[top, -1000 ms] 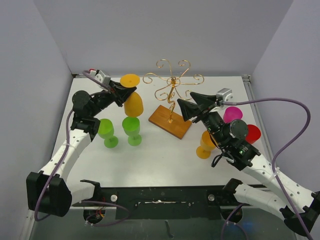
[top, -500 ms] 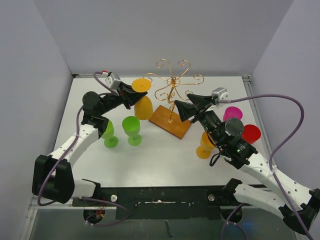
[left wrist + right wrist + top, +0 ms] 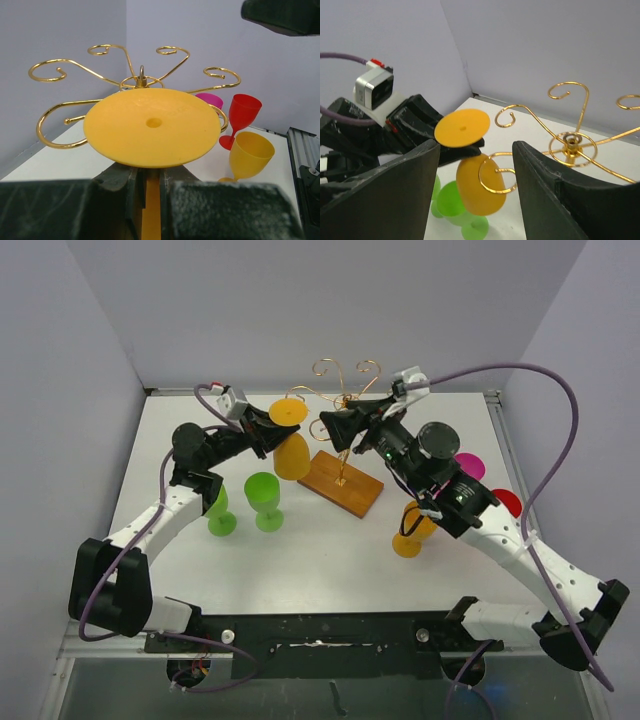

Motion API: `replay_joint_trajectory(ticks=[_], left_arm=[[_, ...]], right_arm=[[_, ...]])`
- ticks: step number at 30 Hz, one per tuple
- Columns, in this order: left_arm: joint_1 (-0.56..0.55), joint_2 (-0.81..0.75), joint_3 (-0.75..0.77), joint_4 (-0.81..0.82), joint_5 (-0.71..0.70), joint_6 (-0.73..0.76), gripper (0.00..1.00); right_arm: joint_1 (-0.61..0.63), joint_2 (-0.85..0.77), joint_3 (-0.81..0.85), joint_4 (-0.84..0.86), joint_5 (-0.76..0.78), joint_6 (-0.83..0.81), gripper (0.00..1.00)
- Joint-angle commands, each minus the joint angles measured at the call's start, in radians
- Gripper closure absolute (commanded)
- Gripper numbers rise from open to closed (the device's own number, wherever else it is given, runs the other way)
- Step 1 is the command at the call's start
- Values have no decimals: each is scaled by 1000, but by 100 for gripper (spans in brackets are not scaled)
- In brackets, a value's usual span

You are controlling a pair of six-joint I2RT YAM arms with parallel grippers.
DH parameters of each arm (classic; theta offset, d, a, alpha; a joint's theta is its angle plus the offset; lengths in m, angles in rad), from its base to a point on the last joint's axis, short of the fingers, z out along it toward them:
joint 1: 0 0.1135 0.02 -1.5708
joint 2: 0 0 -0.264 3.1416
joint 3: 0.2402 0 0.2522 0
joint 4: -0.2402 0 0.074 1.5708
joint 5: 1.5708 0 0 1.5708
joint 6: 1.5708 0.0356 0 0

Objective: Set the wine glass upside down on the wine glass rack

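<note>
An orange wine glass (image 3: 292, 457) hangs upside down with its round foot (image 3: 152, 125) on top. My left gripper (image 3: 150, 175) is shut on its stem just under the foot. The glass is beside the left scroll arms of the wine glass rack (image 3: 345, 400), whose gold wire stands on a brown wooden base (image 3: 340, 483). In the right wrist view the bowl (image 3: 481, 185) shows behind one curled arm (image 3: 495, 172); I cannot tell whether they touch. My right gripper (image 3: 325, 427) is open above the rack, facing the glass, with nothing between its fingers.
Two green glasses (image 3: 264, 498) (image 3: 213, 505) stand left of the rack's base. An orange glass (image 3: 412, 530), a pink one (image 3: 465, 468) and a red one (image 3: 505, 505) stand at the right, partly under my right arm. Grey walls enclose the table.
My left gripper has carried the orange glass rightward up to the rack's left arms. My right arm has risen and swung left over the rack, toward the glass.
</note>
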Motion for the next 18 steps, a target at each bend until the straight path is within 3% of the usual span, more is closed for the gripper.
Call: replay_joint_trajectory(ticks=[1,11,18], left_arm=[[-7,-13,31,115,19,9,100],[-6,-77,-39,174,-9,21,100],[-6,-106,-66,182,-28,35,100]], right_arm=[[-2,119,186,-163,-37,106,39],[-10,326,430,-337,-49,287,42],[-21,372,425,-289,-171,384,51]])
